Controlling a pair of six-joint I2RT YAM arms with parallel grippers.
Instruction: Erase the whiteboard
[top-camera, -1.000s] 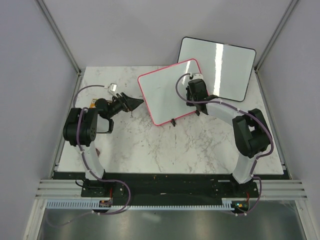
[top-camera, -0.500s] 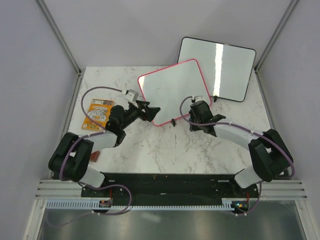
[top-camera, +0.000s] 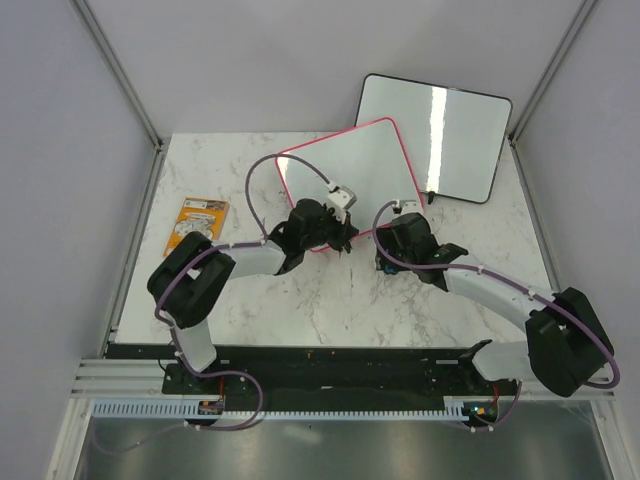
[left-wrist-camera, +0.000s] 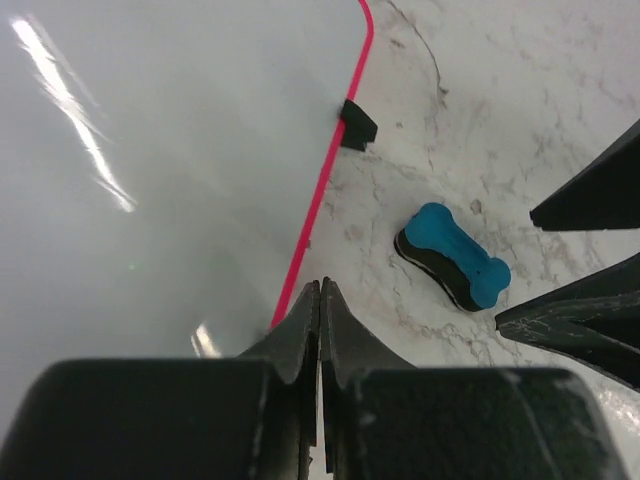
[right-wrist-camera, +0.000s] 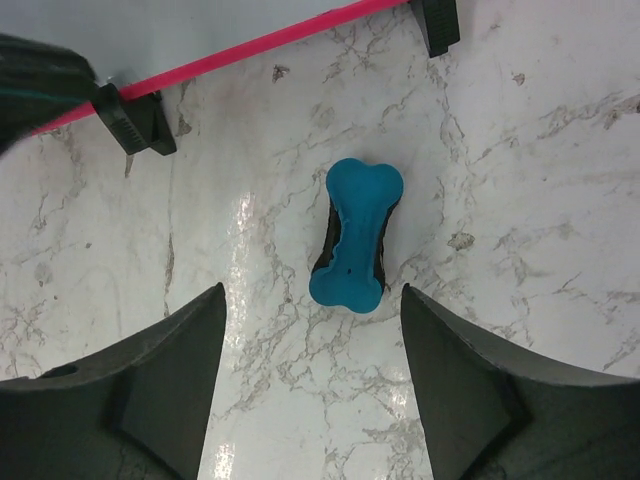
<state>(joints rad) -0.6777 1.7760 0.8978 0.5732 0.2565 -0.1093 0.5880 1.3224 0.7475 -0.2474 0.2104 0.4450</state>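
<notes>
"Right wrist view: what lies under that arm?"

"A blue bone-shaped eraser (right-wrist-camera: 357, 235) with a black felt underside, flat on the white marble desk (right-wrist-camera: 540, 200). The right pincer (right-wrist-camera: 312, 318) stands wide astride it, touching nothing."

"And the pink-framed rectangular whiteboard (top-camera: 350, 175)?"

"Far centre of the desk, its near edge and black feet just beyond the eraser. I can make out no writing on it. The left pincer (left-wrist-camera: 319, 292) is pressed shut on nothing, its tips at that near frame edge. Touching or not, I cannot tell."

"What might go wrong?"

"I'd judge three things. The eraser lies slightly askew to the fingers, so a squeeze could twist it out. The shut left pincer could shove the board farther back, since it rests only on small feet. And the two pincers are near each other, so either could clip the other."

"Against a second ago?"

"Then the right pincer hung over the board's right half, and the left, spread wide, was out to the left. Both have come to the near edge. The left has closed and the right has widened."
</notes>
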